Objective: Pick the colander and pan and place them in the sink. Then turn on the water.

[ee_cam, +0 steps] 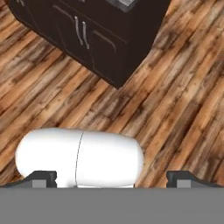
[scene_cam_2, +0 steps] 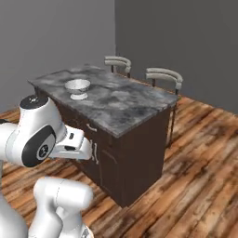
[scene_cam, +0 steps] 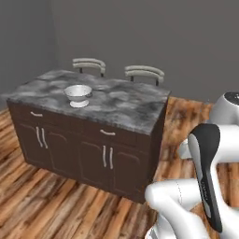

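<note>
Left base view: your colander [scene_cam: 78, 95] sits on the kitchen island [scene_cam: 121, 105], back from its front edge.

From the island's right end you see the colander standing upright, alone; two stools [scene_cam: 144, 73] tuck against the far edge. Bare wood floor [scene_cam: 60, 205] runs along the front and right. Your gripper [ee_cam: 112, 178] hangs released, jaws spread wide, over floor off the island's corner.

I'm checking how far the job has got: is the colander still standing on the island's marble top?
Yes: the colander stands upright on the grey marble top of the island, with the gripper nowhere near it.
</note>
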